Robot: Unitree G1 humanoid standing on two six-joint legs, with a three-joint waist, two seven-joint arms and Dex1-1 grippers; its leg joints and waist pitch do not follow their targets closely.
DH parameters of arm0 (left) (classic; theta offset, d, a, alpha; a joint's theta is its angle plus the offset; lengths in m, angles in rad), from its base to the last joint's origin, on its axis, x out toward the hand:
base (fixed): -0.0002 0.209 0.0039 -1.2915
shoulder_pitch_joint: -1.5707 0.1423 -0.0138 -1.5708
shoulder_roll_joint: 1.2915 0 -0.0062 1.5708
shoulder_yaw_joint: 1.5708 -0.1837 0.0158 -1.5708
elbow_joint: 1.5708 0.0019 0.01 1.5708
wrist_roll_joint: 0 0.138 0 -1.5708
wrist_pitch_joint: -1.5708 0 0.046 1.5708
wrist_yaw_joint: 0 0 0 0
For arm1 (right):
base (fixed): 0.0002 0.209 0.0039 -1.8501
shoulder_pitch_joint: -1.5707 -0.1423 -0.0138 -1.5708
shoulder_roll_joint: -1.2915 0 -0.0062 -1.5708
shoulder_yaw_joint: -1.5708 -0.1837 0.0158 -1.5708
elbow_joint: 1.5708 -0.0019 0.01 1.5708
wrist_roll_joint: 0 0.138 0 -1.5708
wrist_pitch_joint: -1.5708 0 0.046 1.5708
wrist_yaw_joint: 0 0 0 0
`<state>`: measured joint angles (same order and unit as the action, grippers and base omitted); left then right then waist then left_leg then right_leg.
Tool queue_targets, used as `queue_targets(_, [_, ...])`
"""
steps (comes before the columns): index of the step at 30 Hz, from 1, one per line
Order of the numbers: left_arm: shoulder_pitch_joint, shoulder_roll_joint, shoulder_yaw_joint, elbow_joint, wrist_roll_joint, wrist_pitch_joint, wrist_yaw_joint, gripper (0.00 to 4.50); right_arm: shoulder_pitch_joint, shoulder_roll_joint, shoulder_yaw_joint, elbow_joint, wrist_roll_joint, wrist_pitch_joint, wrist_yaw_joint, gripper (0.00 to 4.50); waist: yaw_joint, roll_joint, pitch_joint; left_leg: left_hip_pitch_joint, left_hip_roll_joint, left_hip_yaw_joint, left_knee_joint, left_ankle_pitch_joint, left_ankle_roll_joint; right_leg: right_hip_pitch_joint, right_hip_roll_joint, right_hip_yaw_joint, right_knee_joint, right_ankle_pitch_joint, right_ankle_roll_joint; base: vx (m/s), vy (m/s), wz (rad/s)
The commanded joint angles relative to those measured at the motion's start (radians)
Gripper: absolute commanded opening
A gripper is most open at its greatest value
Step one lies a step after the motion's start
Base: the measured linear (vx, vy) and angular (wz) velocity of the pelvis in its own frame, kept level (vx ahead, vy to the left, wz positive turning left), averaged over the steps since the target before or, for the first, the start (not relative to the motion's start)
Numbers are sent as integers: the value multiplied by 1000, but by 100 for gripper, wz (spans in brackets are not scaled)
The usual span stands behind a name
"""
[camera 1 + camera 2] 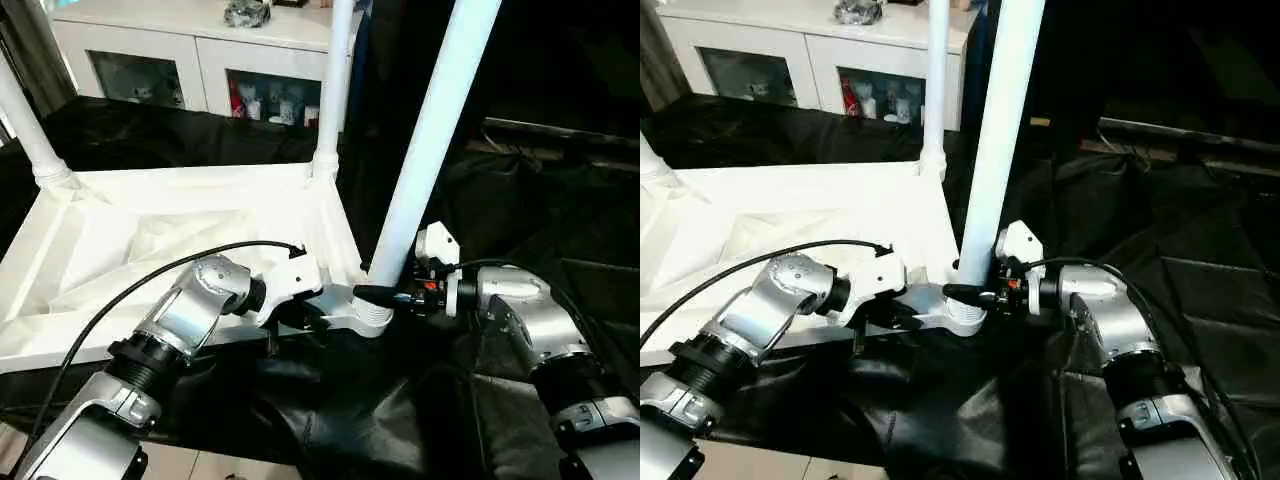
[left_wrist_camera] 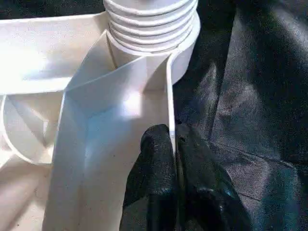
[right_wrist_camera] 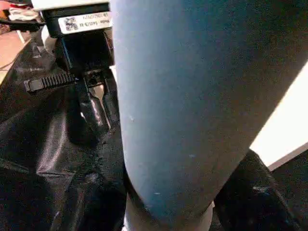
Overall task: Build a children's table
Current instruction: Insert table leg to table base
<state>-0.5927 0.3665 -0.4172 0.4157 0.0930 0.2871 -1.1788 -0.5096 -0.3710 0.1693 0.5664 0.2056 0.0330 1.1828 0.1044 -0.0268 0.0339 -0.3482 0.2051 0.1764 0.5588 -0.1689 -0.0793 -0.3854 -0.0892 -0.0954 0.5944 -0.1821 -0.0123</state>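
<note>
The two head views look forward and down from slightly offset spots, sharing the upturned white plastic ribbed table panel (image 1: 150, 240), the near upright white tapered tube leg (image 1: 430, 140) and the black-draped tabletop (image 1: 1180, 260). The left wrist view sits very close along its claw (image 2: 174, 149) at the panel's wall. The right wrist view faces that same leg, almost against it.
</note>
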Motion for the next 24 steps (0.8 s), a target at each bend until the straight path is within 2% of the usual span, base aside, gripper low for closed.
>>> queue_targets(1, [-40,-47,12,-39,-41,-6,4,0,59,-14,43,137,-106,40,-92,188,7,12,-41,5,32,-12,-70,-352,9,35,-65,51,-86,-343,-184,0,0,0])
queue_targets(3, [-52,-62,29,-25,-44,17,43,0,61,-11,38,137,-108,41,-121,188,11,11,-40,8,31,-13,-70,-365,6,33,-66,50,-89,-373,-178,0,0,0])
queue_targets(6, [-79,-90,53,3,-33,42,118,0,49,24,-3,158,-112,76,-273,188,9,12,-36,9,30,-15,-72,-393,-4,30,-66,48,-95,-431,-158,0,0,0])
queue_targets(7, [-84,-97,59,9,-32,45,133,0,46,34,-14,161,-111,87,-307,188,4,10,-36,8,27,-20,-73,-411,-13,30,-68,45,-100,-478,-136,0,0,0])
queue_targets(9, [-104,-126,75,29,-24,69,183,0,32,75,-46,159,-97,143,-400,188,1,15,-35,8,27,-22,-74,-419,-15,28,-68,44,-103,-498,-122,0,0,0])
queue_targets(11, [-135,-182,98,63,-9,134,282,0,7,129,-56,170,-99,187,-493,188,-6,14,-36,10,25,-22,-71,-422,-21,24,-66,44,-105,-507,-121,0,0,0])
queue_targets(12, [-146,-206,108,83,-1,159,331,0,-4,150,-58,182,-102,196,-530,188,-7,13,-38,11,25,-21,-71,-416,-23,24,-68,44,-104,-500,-123,0,0,0])
queue_targets(14, [-172,-261,119,142,18,187,437,0,-36,204,-69,225,-99,216,-619,188,-10,15,-39,2,22,-19,-70,-387,-16,27,-65,45,-100,-451,-133,0,0,0])
queue_targets(15, [-186,-287,120,176,25,186,481,0,-54,233,-77,251,-94,230,-666,188,-10,14,-38,7,22,-18,-69,-388,-16,22,-64,44,-102,-454,-134,0,0,0])
queue_targets(16, [-202,-321,119,222,27,180,528,0,-77,270,-83,286,-89,249,-719,188,-10,10,-38,5,19,-19,-68,-386,-14,25,-65,43,-103,-462,-131,0,0,0])
queue_targets(18, [-214,-347,118,256,29,175,563,0,-93,298,-85,312,-87,265,-753,188,-8,12,-37,5,19,-19,-69,-389,-11,25,-66,42,-106,-478,-122,0,0,0])
queue_targets(24, [-233,-379,130,297,40,186,617,0,-120,339,-95,341,-111,295,-825,188,-5,12,-40,1,21,-18,-73,-368,-3,28,-65,46,-102,-419,-123,0,0,0])
